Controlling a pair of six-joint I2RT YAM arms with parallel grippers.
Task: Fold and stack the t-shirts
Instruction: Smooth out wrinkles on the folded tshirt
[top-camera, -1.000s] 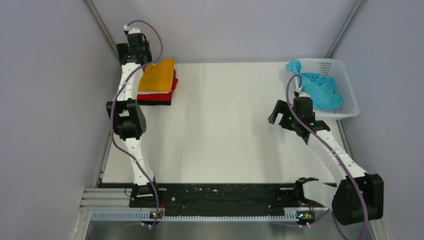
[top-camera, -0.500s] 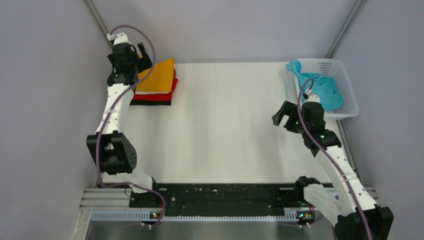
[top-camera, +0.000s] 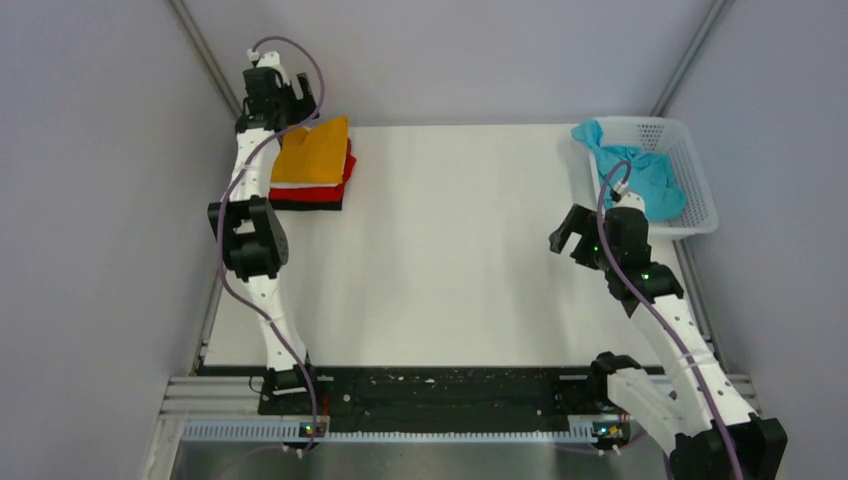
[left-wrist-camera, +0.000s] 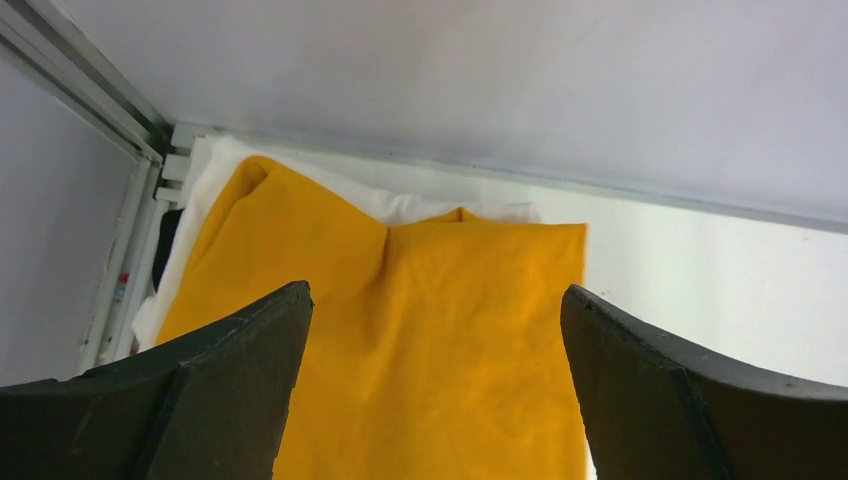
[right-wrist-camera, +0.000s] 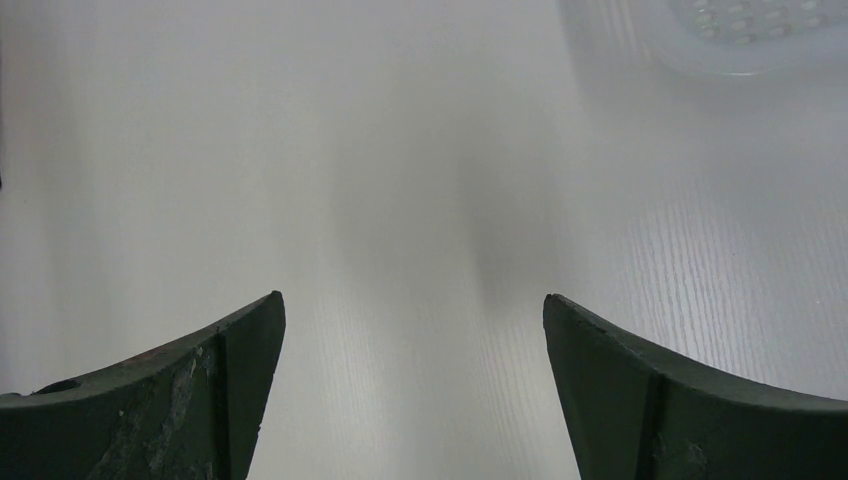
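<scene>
At the far-left corner of the table, folded orange-yellow t-shirt topping the stack, clear of the folding space; left gripper hovering above it, jaws spread, empty. At right, teal t-shirt crumpled in the basket, awaiting folding; right gripper spread and empty just beside, presumably staged for pickup.

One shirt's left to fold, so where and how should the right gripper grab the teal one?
Probably the crumpled mound of the teal shirt, straight down from above: the basket walls block side approaches, and its raised folds suit the open right gripper.
</scene>
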